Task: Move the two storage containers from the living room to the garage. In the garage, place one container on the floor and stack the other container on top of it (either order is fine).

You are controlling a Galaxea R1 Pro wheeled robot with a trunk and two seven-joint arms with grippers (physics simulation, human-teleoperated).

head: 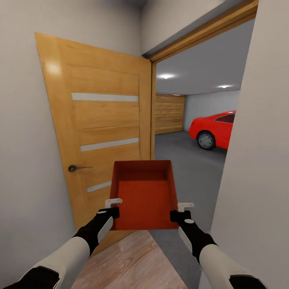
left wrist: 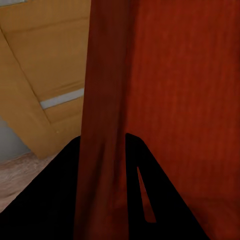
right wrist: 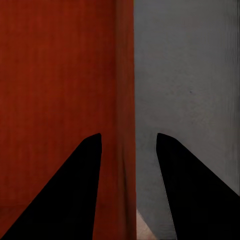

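Grey garage floor (head: 182,160) beyond open wooden door (head: 100,128); red car (head: 214,130) far right. Red-orange storage container (head: 144,196) held level in doorway, both arms stretched forward. Left gripper (head: 113,206) clamps near-left wall, right gripper (head: 181,212) straddles near-right wall, grip unclear. No writing visible.

The bin (head: 145,196) is held up in front of the robot, between the left gripper (head: 114,208) and the right gripper (head: 178,212). The open door (head: 100,132) stands on the left. Behind the doorway, the car (head: 213,130) sits far back on the right.
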